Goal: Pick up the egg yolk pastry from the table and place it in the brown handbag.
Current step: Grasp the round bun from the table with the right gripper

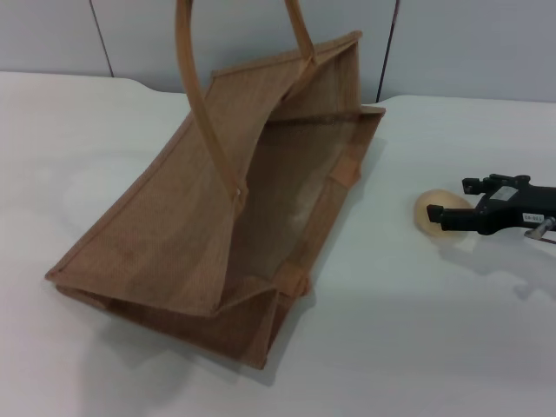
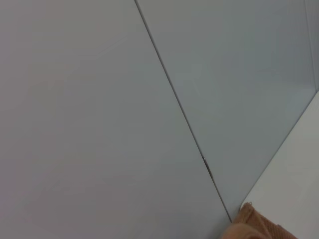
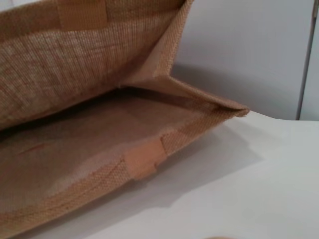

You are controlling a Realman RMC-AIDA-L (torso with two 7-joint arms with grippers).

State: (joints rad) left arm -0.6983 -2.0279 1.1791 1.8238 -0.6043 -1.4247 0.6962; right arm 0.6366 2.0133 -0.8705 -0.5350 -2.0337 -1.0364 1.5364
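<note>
Now the right tool (image 1: 440, 214) hovers over the egg yolk pastry (image 1: 428, 211) (brown handbag (image 1: 217, 208) nearby).

A brown handbag (image 1: 174, 234) of coarse, rough-woven jute cloth, edged in smoother, lighter brown trim, lies on a smooth, matt white table (image 1: 417, 330). Its strap handles (image 1: 201, 113) look flat and smooth. Beside it, the egg yolk pastry (image 1: 429, 214) shows a pale, matt surface against the right gripper's (image 1: 450, 208) black, hard-looking plastic.
</note>
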